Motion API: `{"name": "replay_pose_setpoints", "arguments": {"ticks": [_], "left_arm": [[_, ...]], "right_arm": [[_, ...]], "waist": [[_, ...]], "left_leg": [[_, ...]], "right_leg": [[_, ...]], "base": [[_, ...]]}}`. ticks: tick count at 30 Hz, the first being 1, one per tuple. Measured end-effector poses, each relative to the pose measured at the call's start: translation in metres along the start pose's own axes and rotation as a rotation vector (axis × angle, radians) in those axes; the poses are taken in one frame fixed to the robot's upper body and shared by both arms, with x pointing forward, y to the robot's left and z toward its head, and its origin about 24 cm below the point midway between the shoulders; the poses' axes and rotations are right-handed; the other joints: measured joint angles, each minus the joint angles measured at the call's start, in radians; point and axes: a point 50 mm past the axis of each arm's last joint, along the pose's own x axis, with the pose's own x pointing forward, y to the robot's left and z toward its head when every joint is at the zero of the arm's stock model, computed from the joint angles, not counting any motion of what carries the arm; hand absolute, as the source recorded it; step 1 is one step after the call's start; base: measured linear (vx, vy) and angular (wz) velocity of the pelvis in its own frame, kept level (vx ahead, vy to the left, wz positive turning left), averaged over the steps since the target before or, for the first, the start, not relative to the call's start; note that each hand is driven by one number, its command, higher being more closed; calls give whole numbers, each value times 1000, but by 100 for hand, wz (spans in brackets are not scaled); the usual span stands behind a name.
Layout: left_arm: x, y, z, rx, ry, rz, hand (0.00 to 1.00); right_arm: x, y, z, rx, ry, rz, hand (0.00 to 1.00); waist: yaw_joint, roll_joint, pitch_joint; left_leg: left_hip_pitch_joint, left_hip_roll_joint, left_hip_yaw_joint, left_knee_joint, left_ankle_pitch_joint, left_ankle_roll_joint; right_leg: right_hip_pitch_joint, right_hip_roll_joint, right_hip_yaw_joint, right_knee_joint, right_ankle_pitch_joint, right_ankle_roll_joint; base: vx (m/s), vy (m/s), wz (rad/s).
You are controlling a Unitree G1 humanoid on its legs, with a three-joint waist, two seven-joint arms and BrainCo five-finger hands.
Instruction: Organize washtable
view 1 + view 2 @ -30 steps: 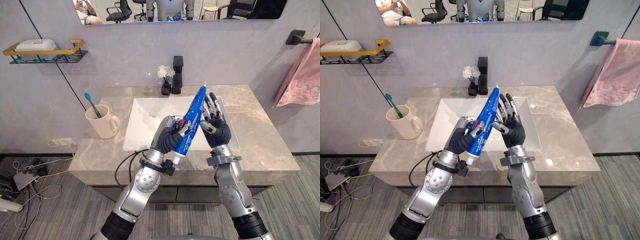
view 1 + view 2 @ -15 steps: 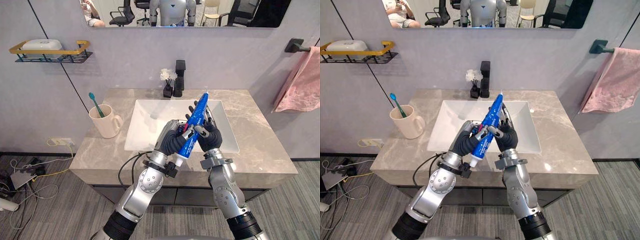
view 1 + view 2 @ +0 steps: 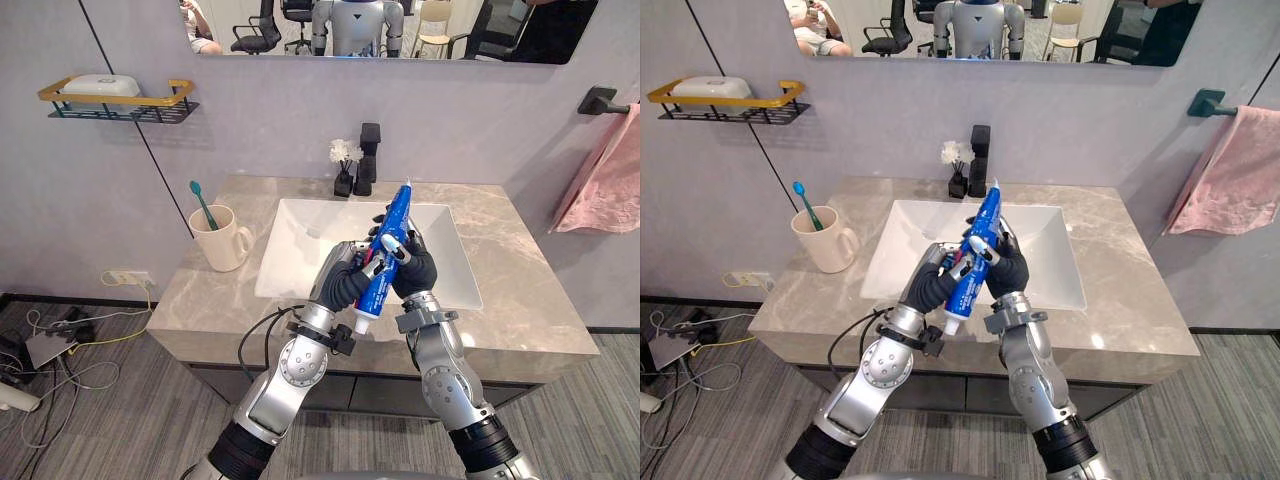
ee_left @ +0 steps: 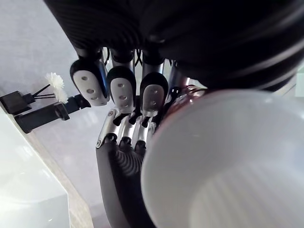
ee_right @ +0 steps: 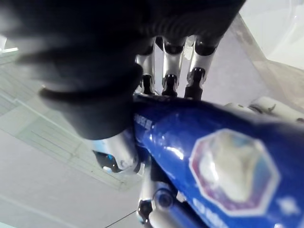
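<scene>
A blue toothpaste tube (image 3: 386,248) with a white cap (image 4: 228,166) at its lower end stands tilted above the front rim of the sink (image 3: 300,240). My left hand (image 3: 340,283) is shut on its lower half. My right hand (image 3: 416,270) is against the upper half from the other side, fingers (image 5: 167,66) curled behind the tube (image 5: 213,156) and thumb across its front. A beige cup (image 3: 222,240) holding a teal toothbrush (image 3: 203,205) stands on the counter at the left.
A black faucet (image 3: 369,158) and a small vase of white flowers (image 3: 344,166) stand behind the sink. A wall shelf (image 3: 125,102) with a soap dish hangs at the upper left. A pink towel (image 3: 600,170) hangs at the right.
My right hand has gone from straight fingers beside the tube to fingers curled round it. The left hand keeps its hold. The camera has shifted.
</scene>
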Motion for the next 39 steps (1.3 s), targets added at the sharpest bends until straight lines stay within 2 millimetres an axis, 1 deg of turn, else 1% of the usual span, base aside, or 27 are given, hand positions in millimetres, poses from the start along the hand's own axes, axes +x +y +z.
{"name": "replay_pose_setpoints", "arguments": {"ticks": [13,14,19,24,27,29,32,35,37,38,39], "left_arm": [[-1,0,-3,-17,17,10,100],[-1,0,-3,-17,17,10,0],[-4,-1,-5,-23,27,9,0],[-11,-2,-7,-35,34,12,0],[-13,5,-9,-28,46,41,0],[-12,15,-7,-19,37,81,0],[-13,28,-7,-2,36,139,0],[-17,45,-5,18,30,216,0],[-24,64,-1,41,25,312,0],[-26,68,-1,48,25,331,0],[-28,76,0,60,24,374,0]], "right_arm": [[3,1,2,-19,1,18,100],[3,1,2,-20,1,19,100],[10,4,9,-58,-26,42,100],[21,5,26,-99,-94,52,100],[23,9,37,-105,-142,58,100],[23,8,41,-116,-164,44,100],[23,7,42,-123,-170,41,100],[23,6,49,-156,-201,31,100],[22,10,56,-210,-233,48,100],[22,11,58,-221,-243,50,100],[21,12,64,-246,-266,49,100]], "waist": [[0,0,0],[0,0,0],[0,0,0],[1,1,1],[2,2,1],[2,3,2],[1,7,4],[4,8,5],[7,11,6],[9,11,7],[17,12,8]], "left_leg": [[0,0,1,-1,0,0],[0,0,2,-1,0,0],[5,0,2,-3,0,0],[6,0,1,-3,0,0],[7,1,0,-3,0,0],[12,1,-1,-4,0,0],[19,1,-1,-6,0,0],[17,1,-3,-9,0,0],[17,1,-5,-10,0,0],[17,1,-6,-10,0,0],[17,0,-6,-10,0,0]], "right_leg": [[-1,1,4,0,0,0],[-1,1,4,0,0,0],[0,1,10,0,0,0],[1,1,9,0,0,0],[2,1,8,0,0,0],[8,1,8,0,0,0],[15,0,5,0,-1,1],[15,0,-5,0,-2,2],[16,0,-7,0,-3,2],[16,0,-7,0,-3,2],[16,-1,-8,0,-3,3]], "base": [[0,0,0],[0,0,0],[0,0,-2],[0,0,0],[0,0,0],[0,0,0],[0,0,2],[0,0,9],[0,0,0],[0,0,0],[0,0,0]]}}
